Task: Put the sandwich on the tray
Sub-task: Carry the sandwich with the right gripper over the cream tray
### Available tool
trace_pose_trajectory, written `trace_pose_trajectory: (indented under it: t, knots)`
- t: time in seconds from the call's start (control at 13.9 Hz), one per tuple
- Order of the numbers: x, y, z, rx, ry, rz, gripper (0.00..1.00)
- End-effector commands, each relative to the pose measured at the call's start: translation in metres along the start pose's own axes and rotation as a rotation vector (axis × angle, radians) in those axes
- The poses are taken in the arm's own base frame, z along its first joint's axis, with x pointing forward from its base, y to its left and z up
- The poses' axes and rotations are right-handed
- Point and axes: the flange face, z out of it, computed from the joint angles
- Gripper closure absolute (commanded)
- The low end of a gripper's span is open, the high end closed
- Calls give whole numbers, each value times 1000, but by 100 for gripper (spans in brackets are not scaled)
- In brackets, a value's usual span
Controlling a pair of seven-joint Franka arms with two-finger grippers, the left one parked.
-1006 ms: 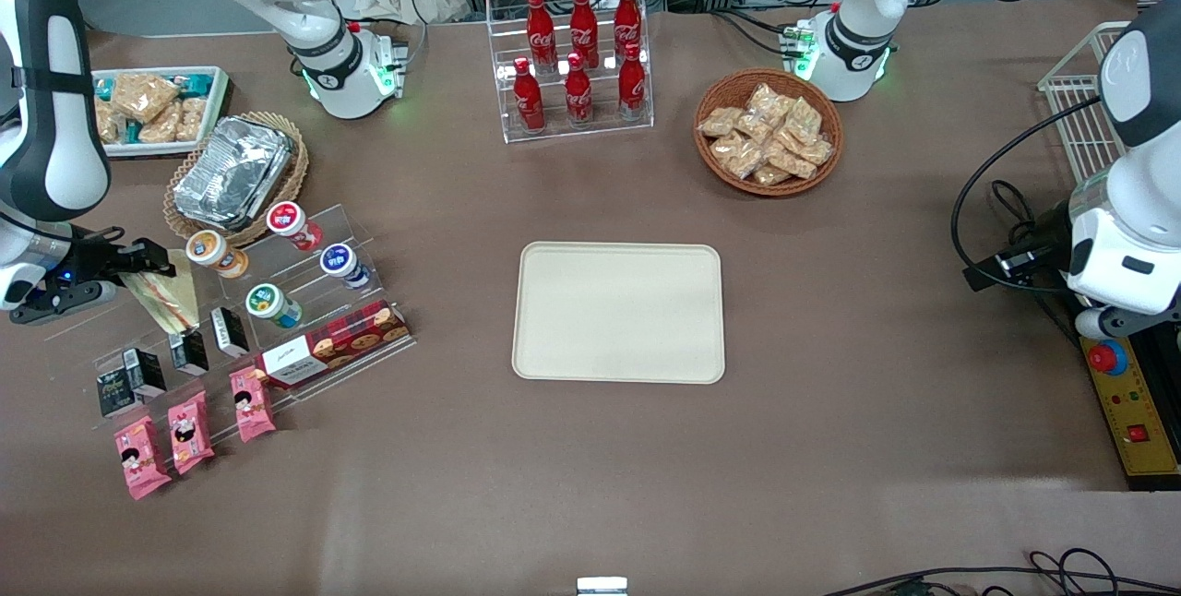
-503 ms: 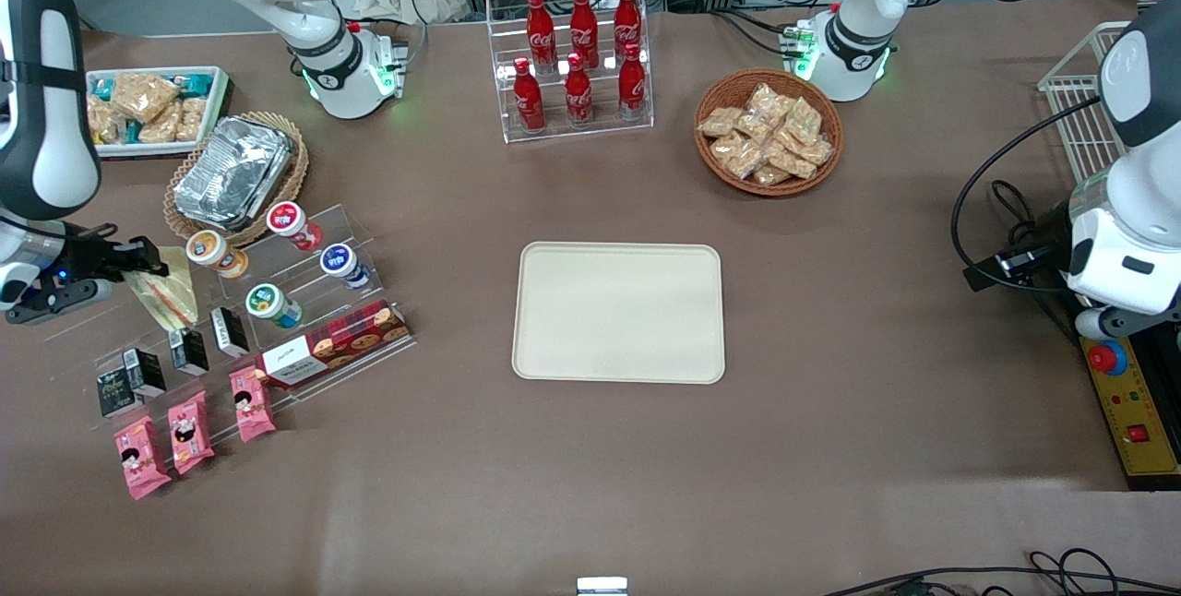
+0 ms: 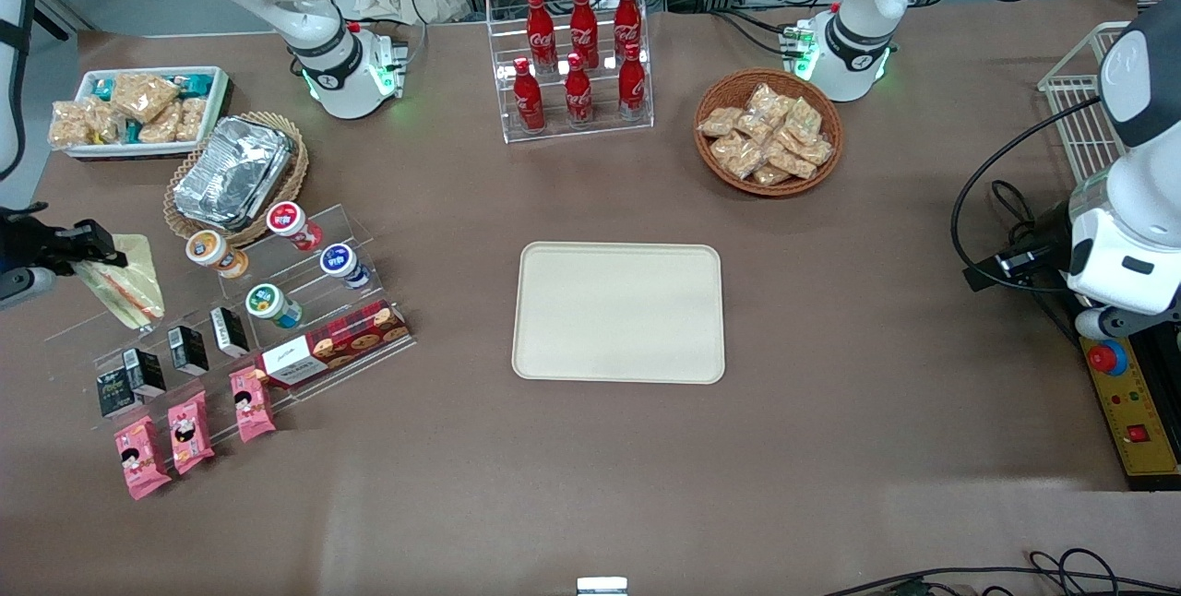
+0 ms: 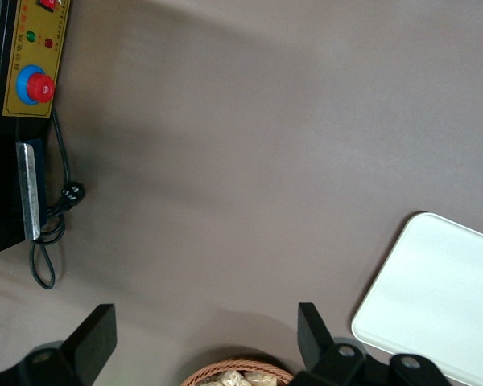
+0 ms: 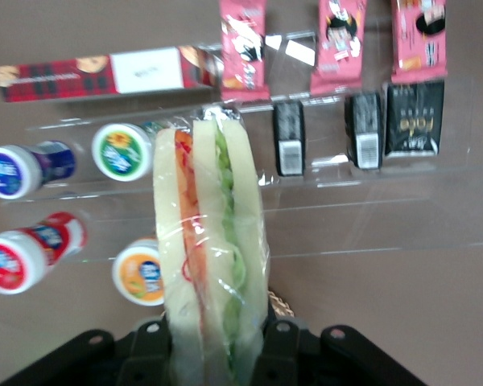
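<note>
- The sandwich [image 5: 212, 249] sits in glossy clear film, pale soft bread showing through, clamped in the gripper [image 5: 215, 354] of matt black plastic, above the clear shelves.
- The tray [image 3: 618, 312] looks matt beige, smooth, like moulded fibre or plastic.
- Table cover [image 3: 830, 448]: dull brown, paper-like, faintly creased.
- Clear glossy acrylic for the stepped shelf [image 3: 231, 301].
- Crinkled shiny foil on the container [image 3: 232, 170].
- Woven wicker basket [image 3: 768, 144], rough-textured.

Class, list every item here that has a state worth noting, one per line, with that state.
tool: shut on the sandwich, toward the working arm's end of the table
sandwich: wrapped, held above the clear shelf
tray: bare, flat on the table
wicker basket: filled with snack packets
</note>
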Motion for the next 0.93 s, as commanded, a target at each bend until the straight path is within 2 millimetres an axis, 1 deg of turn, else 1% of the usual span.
trace_pose_trajectory:
  t: [0.0,0.14,0.22,0.36,0.43,0.5,0.57,0.65,0.72,0.79,0.86]
  knots:
    - [24,-37,-37,-6,9,-78,64]
    - [43,-76,-52,-17,4,-128,64]
    - [54,-99,-59,-25,2,-154,64]
    - [75,-147,-59,-37,-10,-241,64]
    - [86,-175,-59,-47,-8,-293,64]
    - [98,-206,-64,-67,-2,-349,64]
    - [108,-235,-62,-80,1,-395,64]
    - [116,-260,-57,-84,-2,-403,64]
    - [126,-284,-50,-92,4,-385,64]
    - [135,-311,-44,-103,19,-385,64]
    - [145,-338,-34,-116,26,-410,64]
